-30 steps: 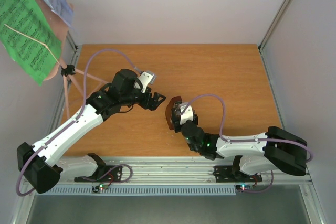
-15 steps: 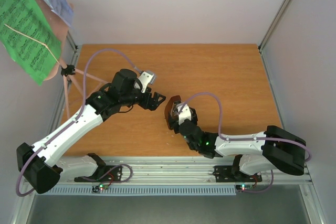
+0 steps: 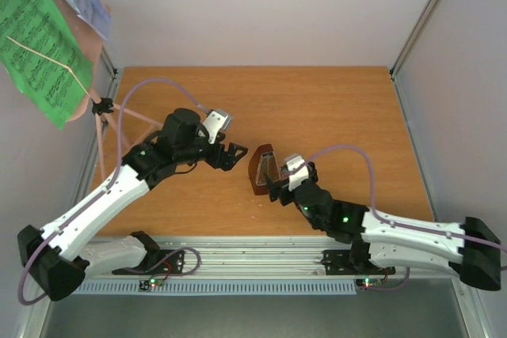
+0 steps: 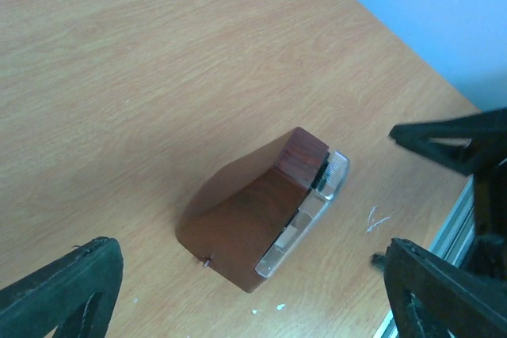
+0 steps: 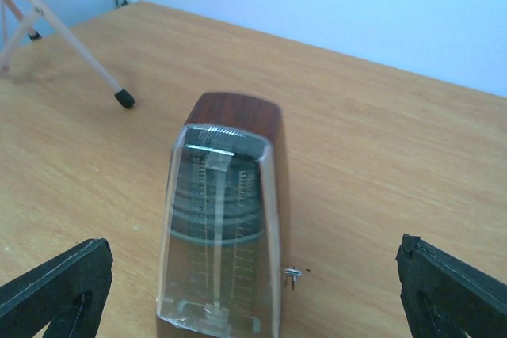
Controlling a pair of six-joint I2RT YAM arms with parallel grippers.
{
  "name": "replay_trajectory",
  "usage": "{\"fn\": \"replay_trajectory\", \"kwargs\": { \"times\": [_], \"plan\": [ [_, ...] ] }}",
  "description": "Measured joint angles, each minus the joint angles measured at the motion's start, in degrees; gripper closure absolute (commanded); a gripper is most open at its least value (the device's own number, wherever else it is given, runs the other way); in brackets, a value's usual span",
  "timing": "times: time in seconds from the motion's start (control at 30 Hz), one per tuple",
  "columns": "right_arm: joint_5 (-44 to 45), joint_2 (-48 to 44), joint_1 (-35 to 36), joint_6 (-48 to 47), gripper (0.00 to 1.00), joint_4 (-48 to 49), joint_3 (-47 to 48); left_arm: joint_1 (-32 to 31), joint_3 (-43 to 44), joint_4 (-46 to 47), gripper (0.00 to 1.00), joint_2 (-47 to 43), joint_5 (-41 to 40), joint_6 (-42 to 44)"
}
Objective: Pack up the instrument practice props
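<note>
A small reddish-brown pyramid metronome with a clear cover [image 3: 261, 168] is seen standing upright on the wooden table [image 3: 341, 108], near its middle. Its clear front is turned towards the right gripper [image 3: 279, 183], as is shown in the right wrist view. The jaws of that gripper are spread wide. The metronome is framed between them, but no contact with either finger is seen.

The left gripper [image 3: 230, 156] is held just beside the metronome on its other side. Its jaws are likewise parted widely, and nothing is held in them. The brown back of the metronome is shown in the left wrist view.

A pink tripod music stand [image 3: 104, 126] is placed at the far left corner of the table. Green and white printed music sheets [image 3: 40, 45] are carried on its desk, well apart from both grippers.
</note>
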Motion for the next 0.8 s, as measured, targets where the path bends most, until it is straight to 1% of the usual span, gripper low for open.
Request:
{"fn": "replay_trajectory", "kwargs": {
  "times": [0.1, 0.17, 0.27, 0.3, 0.4, 0.53, 0.67, 0.73, 0.8],
  "plan": [
    [-1.4, -7.7, 0.0, 0.5, 0.02, -8.7, 1.5, 0.0, -2.6, 0.9, 0.08, -4.3, -0.2, 1.0],
    [-2.2, -12.7, -0.1, 1.5, 0.02, -16.1, 4.3, 0.0, -3.0, 1.4, 0.07, -6.4, -0.1, 2.2],
    [-3.9, -17.1, -1.9, 4.5, 0.01, -26.4, 9.6, 0.0, -2.7, 2.6, 0.05, -6.8, 0.7, 4.0],
    [-5.2, -17.7, -3.7, 5.7, 0.02, -29.5, 11.3, 0.0, -2.5, 2.6, 0.05, -6.3, 0.8, 4.9],
    [-11.1, -18.2, -12.8, 9.1, 0.02, -37.4, 15.6, 0.0, -1.2, 2.6, 0.04, -4.4, 2.6, 6.4],
    [-22.6, -17.3, -26.2, 11.9, 0.01, -43.7, 16.5, -0.9, 4.0, 2.2, 0.01, 0.4, 6.8, 7.9],
    [-35.2, -14.4, -36.8, 13.8, 0.02, -45.4, 16.2, -3.8, 9.7, 1.4, 0.01, 6.9, 8.7, 11.3],
    [-40.4, -12.9, -40.8, 15.0, 0.01, -44.7, 15.1, -4.8, 11.0, 0.4, 0.01, 9.9, 8.6, 12.5],
    [-43.9, -12.0, -42.8, 16.0, 0.01, -44.1, 13.5, -5.5, 11.7, -0.9, 0.01, 12.4, 9.2, 13.4]
  ]
}}
